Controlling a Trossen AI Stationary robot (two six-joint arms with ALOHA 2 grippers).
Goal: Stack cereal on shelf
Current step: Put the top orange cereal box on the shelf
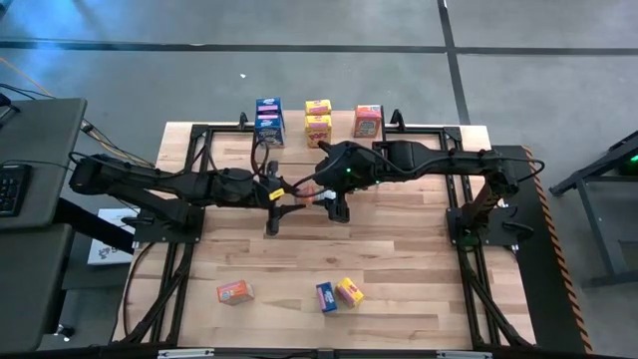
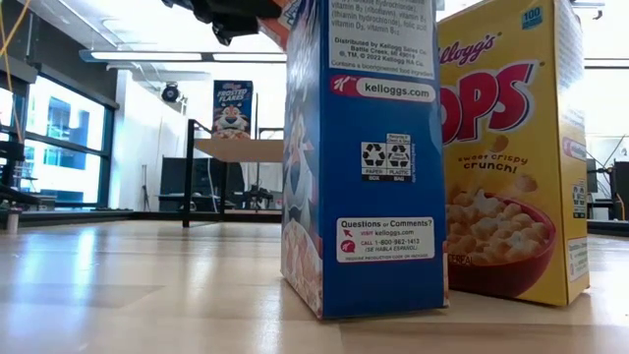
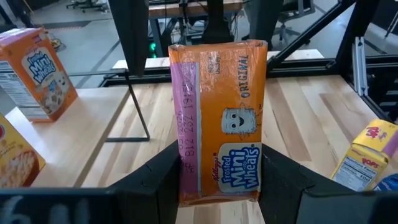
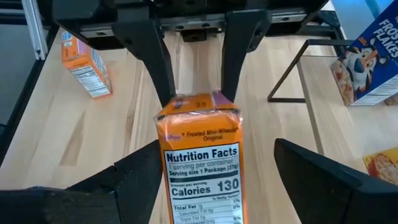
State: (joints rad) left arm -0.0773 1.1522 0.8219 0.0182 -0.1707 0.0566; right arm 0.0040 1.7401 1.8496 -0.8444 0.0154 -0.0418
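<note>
1. Two pincers meet over the middle of the worktop (image 1: 399, 249), just in front of the shelf (image 1: 344, 128), with one orange box (image 3: 217, 121) between them.
2. The left pincer (image 3: 221, 180) pinches that box: its dark fingers (image 3: 158, 171) press both long sides, and the box stands upright with its printed front facing the left wrist camera.
3. The right pincer (image 4: 217, 168) is spread. One finger lies close against the box's side; the other stands clear of it. The box's nutrition panel faces the right wrist camera.
4. Five boxes sit on the shelf: two blue boxes (image 1: 269, 120) one behind the other at its left end, two yellow boxes (image 1: 318, 122) one behind the other at its middle, and a single orange box (image 1: 368, 121) at its right end.
5. Three boxes rest on the worktop, well in front of the shelf, near the worktop's front edge: an orange one (image 1: 235, 291) to the left, then a blue one (image 1: 326, 296) touching or just beside a yellow one (image 1: 349, 291).
6. In the low view the front pair, blue (image 2: 364, 157) and yellow (image 2: 511, 147), stand upright side by side.
</note>
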